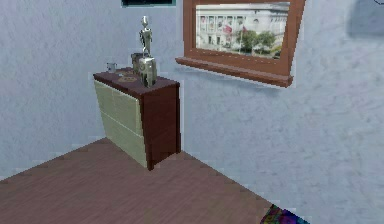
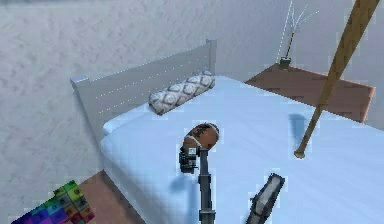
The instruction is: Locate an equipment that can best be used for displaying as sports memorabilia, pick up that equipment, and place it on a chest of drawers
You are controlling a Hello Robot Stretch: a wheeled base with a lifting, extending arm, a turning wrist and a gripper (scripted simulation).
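The bed (image 2: 250, 105) fills my arm side view. The gripper (image 2: 186, 159) is by a brown ball (image 2: 204, 132) lying on it; I cannot tell the fingers' state or hold. A baseball bat (image 2: 335, 70) leans at 2 o'clock. The chest of drawers (image 1: 152, 115) stands ahead at 11 o'clock.

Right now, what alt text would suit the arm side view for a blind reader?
The robot's gripper reaches over a pale bed, a brown oval ball at its tip; whether it holds the ball is unclear. A wooden bat stands at the right.
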